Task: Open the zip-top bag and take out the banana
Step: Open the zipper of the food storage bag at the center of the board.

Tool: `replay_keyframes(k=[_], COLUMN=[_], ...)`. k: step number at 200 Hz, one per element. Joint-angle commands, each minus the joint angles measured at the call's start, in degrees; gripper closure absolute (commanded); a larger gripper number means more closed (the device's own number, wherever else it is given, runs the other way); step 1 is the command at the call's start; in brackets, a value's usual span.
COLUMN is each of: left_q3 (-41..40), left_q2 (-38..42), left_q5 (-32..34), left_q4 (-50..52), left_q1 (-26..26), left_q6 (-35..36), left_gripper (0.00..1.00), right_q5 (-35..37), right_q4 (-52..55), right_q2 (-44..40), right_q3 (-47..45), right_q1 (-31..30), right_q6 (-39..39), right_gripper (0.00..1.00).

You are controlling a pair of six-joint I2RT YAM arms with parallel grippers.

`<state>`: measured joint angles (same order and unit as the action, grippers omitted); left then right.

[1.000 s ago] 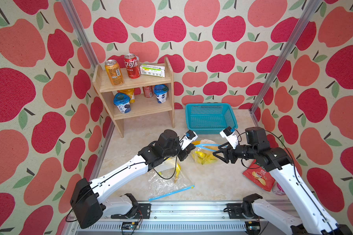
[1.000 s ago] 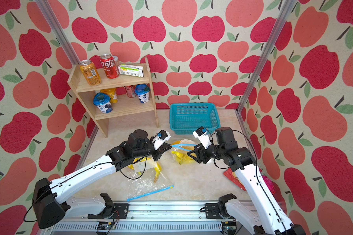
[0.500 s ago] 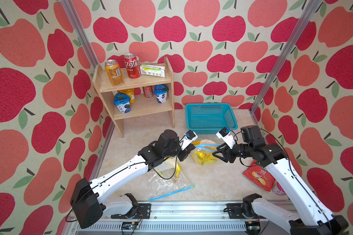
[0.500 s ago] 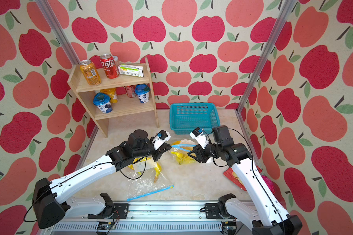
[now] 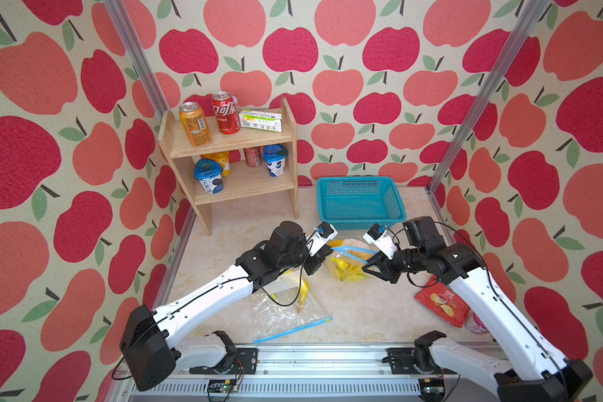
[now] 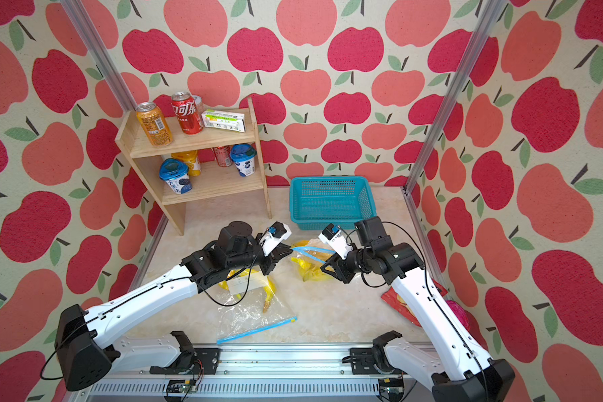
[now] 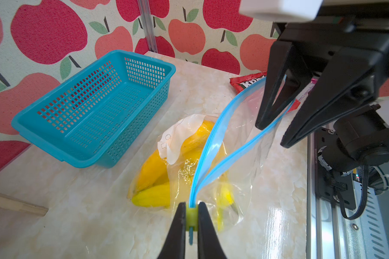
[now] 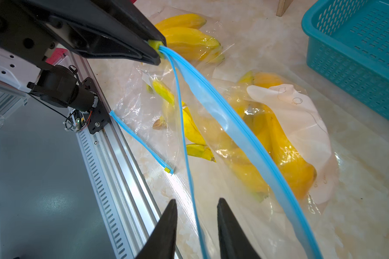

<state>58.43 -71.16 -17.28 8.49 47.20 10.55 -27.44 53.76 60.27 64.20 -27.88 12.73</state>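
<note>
You have bare tabletop (image 5: 362, 313) at the near edge, between the spare bag (image 5: 286, 320) and chip packet (image 5: 439, 302). The stretched zip-top bag (image 5: 352, 252) bars the middle; basket (image 5: 362, 222) and shelf (image 5: 244, 184) block the far side.

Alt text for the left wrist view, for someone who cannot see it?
The left gripper is shut on the yellow-green slider of a clear zip-top bag holding yellow bananas, its blue zip track partly parted. The right gripper, jaws open, straddles one blue edge of the mouth; a teal mesh basket sits nearby.

Jaws of the right gripper (image 8: 195, 203) straddle one blue lip of the zip-top bag (image 8: 238, 134).
</note>
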Motion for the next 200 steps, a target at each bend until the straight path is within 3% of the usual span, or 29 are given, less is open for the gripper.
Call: replay_keyframes(k=[1, 12, 32, 65, 80, 88, 100, 123, 148, 175, 200], left_q3=[1.95, 2.08, 2.30, 2.30, 2.59, 2.89, 3.62, 6.89, 12.88, 19.45, 21.43], left_q2=[-0.03, -0.33, -0.65, 1.20, 3.30, 4.66, 6.32, 6.96, 2.57, -5.54, -10.59], left_q5=[0.71, 0.51, 0.23, 1.69, 2.75, 3.25, 2.92, -1.06, -6.72, -14.27, -17.19], left_q4=[0.43, 0.45, 1.19, 2.65, 3.19, 3.36, 4.04, 6.25, 11.13, 18.02, 19.84], left_q1=[0.09, 0.18, 0.16, 0.16, 0.03, -0.12, -0.73, -2.78, -3.88, -3.79, -3.76], left_q6=[0.35, 0.27, 0.26, 0.76, 1.29, 1.38, 1.73, 1.42, 3.61, 7.03, 7.52], left_gripper=[0.90, 0.90, 0.87, 0.50, 0.42, 0.32, 0.28, 0.25, 0.25, 0.34, 0.42], right_q5=[2.56, 3.18, 3.25, 4.90, 5.97, 6.44, 6.85, 7.62, 7.79, 7.45, 7.50], right_q4=[1.58, 1.24, 0.95, 0.37, 0.31, 0.30, 0.31, -0.12, -0.36, -0.99, -1.70], right_q2=[-0.54, -0.85, -1.55, -1.39, -0.67, -0.21, 0.53, 0.23, -0.58, -1.23, -1.86], right_q3=[0.69, 0.53, 0.26, 0.03, 0.04, 0.03, 0.07, -0.21, -0.90, -0.88, -1.44], right_q1=[-0.42, -0.42, -0.43, -1.36, -2.71, -3.36, -4.21, -5.33, -5.89, -6.08, -6.22], right_q6=[1.30, 1.28, 1.42, 2.10, 2.58, 2.73, 3.16, 4.05, 4.23, 4.41, 4.39], right_gripper=[0.77, 0.89, 0.93, 1.00, 1.00, 1.00, 1.00, 1.00, 1.00, 1.00, 1.00])
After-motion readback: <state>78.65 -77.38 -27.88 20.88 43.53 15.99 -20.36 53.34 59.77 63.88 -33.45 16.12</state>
